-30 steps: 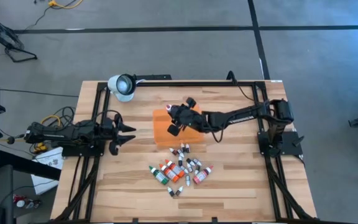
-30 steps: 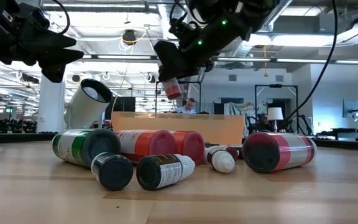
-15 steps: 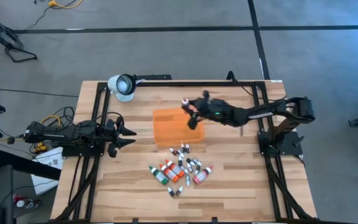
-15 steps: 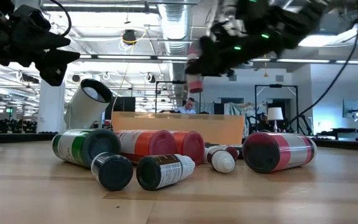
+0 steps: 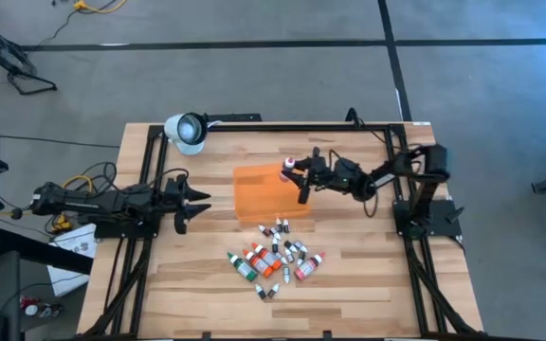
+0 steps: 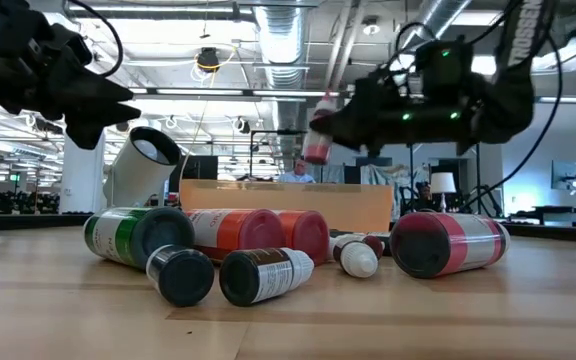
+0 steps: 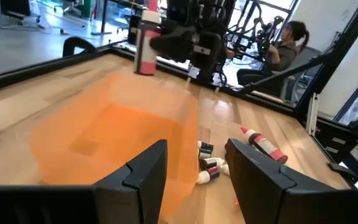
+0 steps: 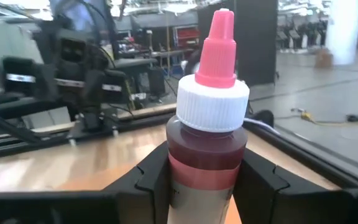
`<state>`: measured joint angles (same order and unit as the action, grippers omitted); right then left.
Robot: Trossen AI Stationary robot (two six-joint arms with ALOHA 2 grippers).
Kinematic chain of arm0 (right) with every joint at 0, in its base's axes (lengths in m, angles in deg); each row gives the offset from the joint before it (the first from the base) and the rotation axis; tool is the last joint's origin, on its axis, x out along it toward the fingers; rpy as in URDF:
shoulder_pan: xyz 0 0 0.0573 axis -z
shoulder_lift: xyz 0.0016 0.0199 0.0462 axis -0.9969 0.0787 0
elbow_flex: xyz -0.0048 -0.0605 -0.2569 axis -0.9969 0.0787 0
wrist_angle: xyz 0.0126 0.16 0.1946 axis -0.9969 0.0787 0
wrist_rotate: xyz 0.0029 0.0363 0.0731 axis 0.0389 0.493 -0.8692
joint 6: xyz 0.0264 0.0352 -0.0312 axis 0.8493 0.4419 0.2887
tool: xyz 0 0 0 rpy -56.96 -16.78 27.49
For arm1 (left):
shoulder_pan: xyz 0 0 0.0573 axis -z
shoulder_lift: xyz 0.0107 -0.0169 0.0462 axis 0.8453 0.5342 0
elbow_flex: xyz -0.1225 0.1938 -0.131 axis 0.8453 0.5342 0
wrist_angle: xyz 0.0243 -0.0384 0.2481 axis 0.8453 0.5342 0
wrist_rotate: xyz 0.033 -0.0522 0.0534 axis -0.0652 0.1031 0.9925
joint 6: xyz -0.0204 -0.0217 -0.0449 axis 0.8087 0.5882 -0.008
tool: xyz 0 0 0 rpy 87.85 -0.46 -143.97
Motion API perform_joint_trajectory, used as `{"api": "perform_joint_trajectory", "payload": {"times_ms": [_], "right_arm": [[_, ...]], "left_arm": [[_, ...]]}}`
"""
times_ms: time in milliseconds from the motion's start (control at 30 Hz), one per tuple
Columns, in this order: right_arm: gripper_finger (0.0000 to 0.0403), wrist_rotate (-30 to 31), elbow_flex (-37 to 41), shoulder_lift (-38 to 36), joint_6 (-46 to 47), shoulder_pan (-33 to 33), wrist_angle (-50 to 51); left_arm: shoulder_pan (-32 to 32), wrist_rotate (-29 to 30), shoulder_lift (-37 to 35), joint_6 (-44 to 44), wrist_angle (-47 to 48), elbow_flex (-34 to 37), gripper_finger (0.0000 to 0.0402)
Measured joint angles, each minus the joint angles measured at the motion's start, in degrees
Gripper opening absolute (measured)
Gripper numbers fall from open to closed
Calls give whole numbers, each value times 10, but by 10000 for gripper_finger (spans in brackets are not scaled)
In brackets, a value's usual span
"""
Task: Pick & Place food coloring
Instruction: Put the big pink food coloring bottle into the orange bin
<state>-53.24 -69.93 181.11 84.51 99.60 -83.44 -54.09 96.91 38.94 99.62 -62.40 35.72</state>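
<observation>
Right gripper, its arm folded back toward its base at the bench's right edge, hung above the right end of the orange tray; we saw it clamped on a red bottle with a white collar and pink tip. Left gripper waited open by the left edge. We saw the other bottles lying near the front edge.
</observation>
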Motion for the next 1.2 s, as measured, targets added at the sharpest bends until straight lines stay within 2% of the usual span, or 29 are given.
{"api": "perform_joint_trajectory", "payload": {"times_ms": [167, 367, 633, 800, 967, 1200], "right_arm": [[134, 49, -38, 34, 11, 2, 28], [140, 60, -87, 57, 34, -1, 118], [138, 95, -145, 94, 33, -13, 133], [140, 99, -154, 113, 38, -15, 147], [144, 143, -154, 112, 18, -29, 162], [146, 143, -153, 111, 26, -27, 166]], "left_arm": [[0, 1, 9, 19, 0, 0, 160], [0, 1, 11, 14, 0, 0, 160], [0, -5, 11, 13, 0, 0, 160], [0, -12, 11, 13, 1, 0, 160], [0, -13, 11, 12, 1, 0, 160], [0, -12, 11, 12, 1, 0, 160]]}}
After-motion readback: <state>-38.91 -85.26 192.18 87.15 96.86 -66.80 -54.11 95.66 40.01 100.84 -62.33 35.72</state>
